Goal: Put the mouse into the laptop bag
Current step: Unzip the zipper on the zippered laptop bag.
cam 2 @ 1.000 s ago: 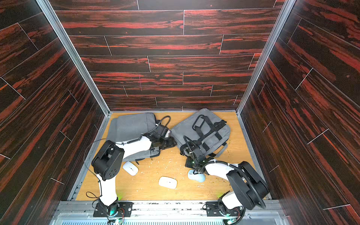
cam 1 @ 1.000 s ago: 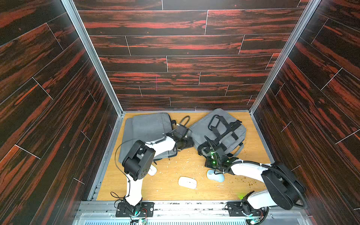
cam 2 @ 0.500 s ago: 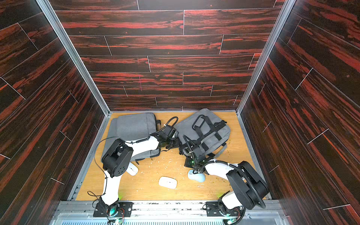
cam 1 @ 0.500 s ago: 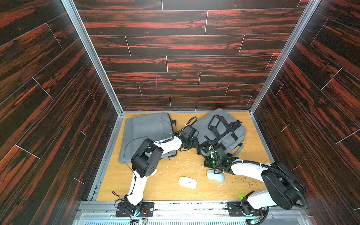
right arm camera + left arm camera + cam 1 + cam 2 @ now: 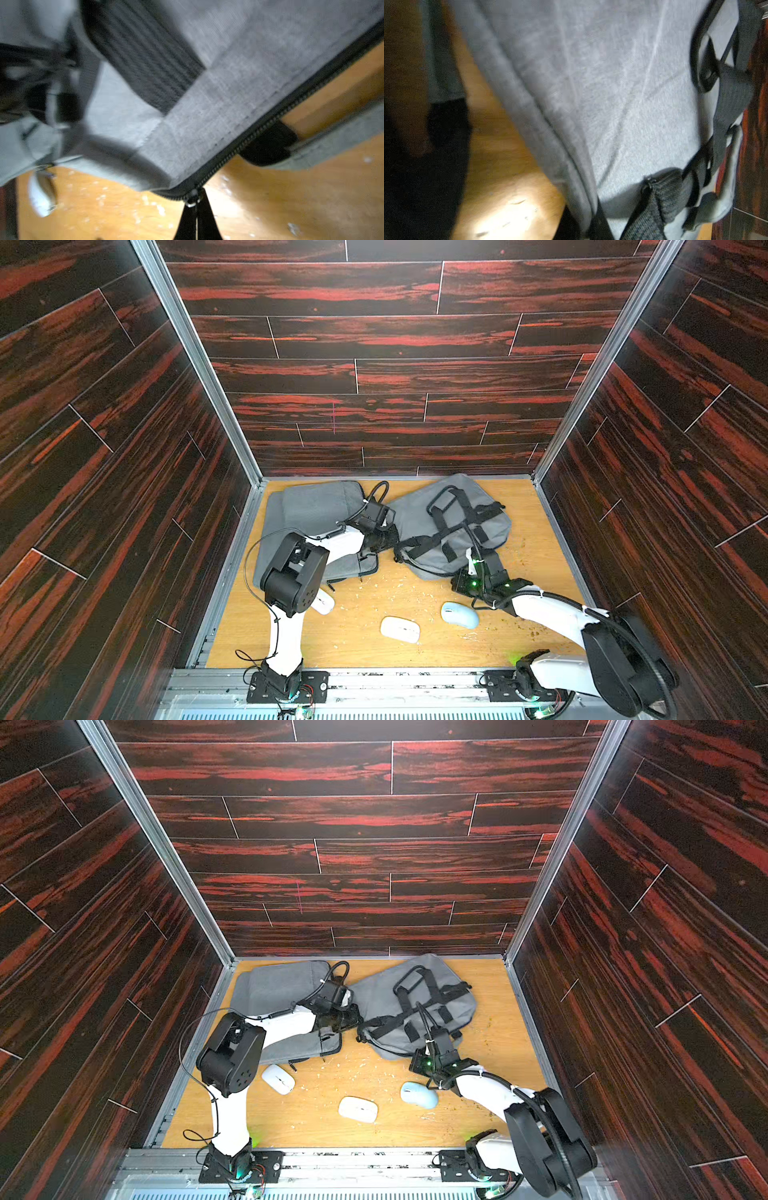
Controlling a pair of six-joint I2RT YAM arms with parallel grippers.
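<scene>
Both claws are clamping the laptop bag: right claw pinching its zipper pull, left claw its edge; fabric slipping out could be stalling the opening.

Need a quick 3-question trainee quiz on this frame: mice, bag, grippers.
1. How many mice lie on the table?
2. Which mouse lies nearest the right gripper: A) a white mouse, B) the light blue mouse?
3. True or false: the right gripper is open.
Key: 1. Three: two white mice, one light blue. 2. B. 3. False: it is shut on the zipper pull of the gray strapped bag.
</scene>
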